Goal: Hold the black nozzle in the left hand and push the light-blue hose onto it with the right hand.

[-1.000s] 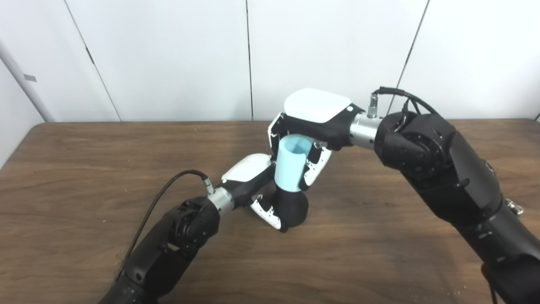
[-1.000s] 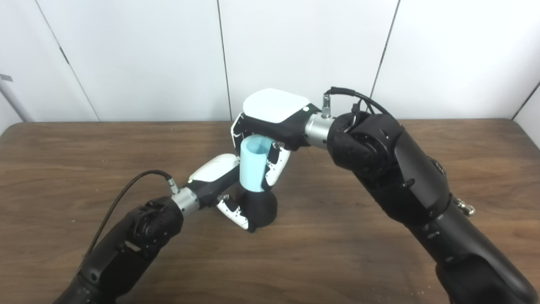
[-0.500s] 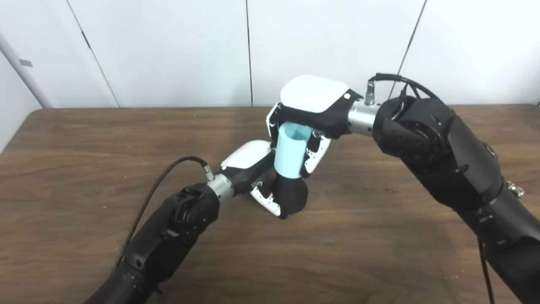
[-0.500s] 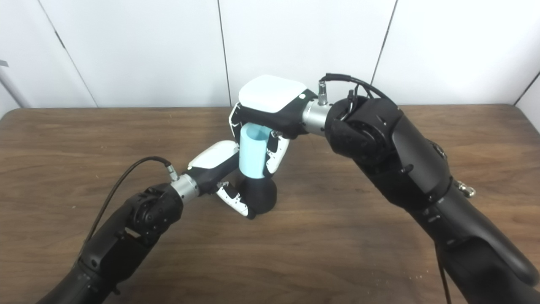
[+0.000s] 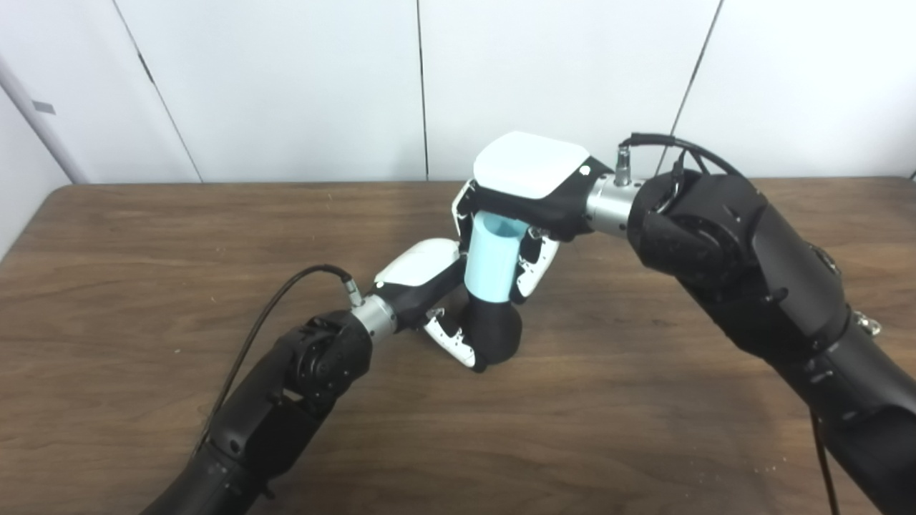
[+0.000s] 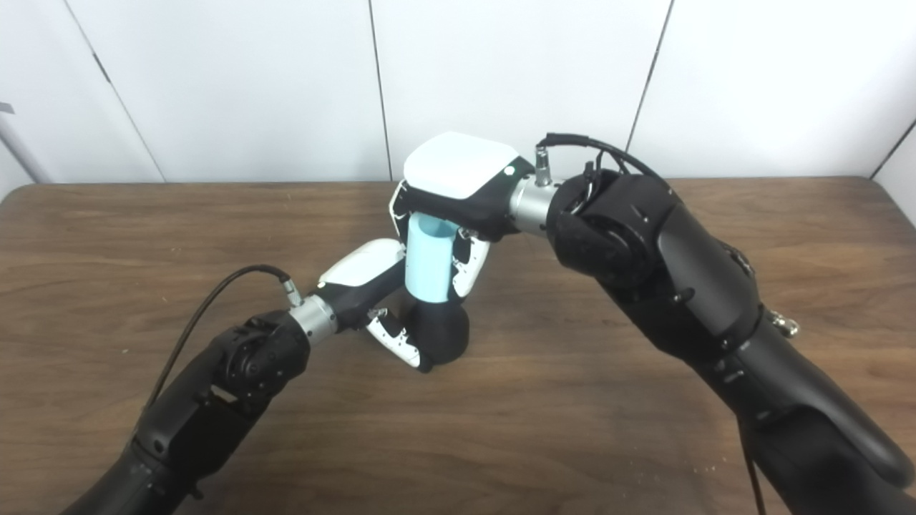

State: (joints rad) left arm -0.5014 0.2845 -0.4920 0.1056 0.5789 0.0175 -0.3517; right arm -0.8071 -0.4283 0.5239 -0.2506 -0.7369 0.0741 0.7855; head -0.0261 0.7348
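Left arm in from the lower left, cable looping off its wrist. Left hand low over the wooden table, near its middle, white back turned up, fingers wrapped around the black nozzle at its rounded lower body, one white fingertip showing at the nozzle's base. Nozzle upright or nearly so, base down at the table surface; contact with the wood hard to judge from here, possibly resting.

Directly above, light-blue hose, a short open-topped tube, standing close to vertical with a slight lean, lower end meeting the top of the nozzle. How far the hose overlaps the nozzle not visible, the joint partly hidden by fingers.

Right hand over and around the hose's upper end, white back facing up, fingers closed down both sides of the tube, clamped on it. Right arm stretching back from there to the lower right corner, large black elbow raised above the table.

Behind, white wall panels with thin dark seams.
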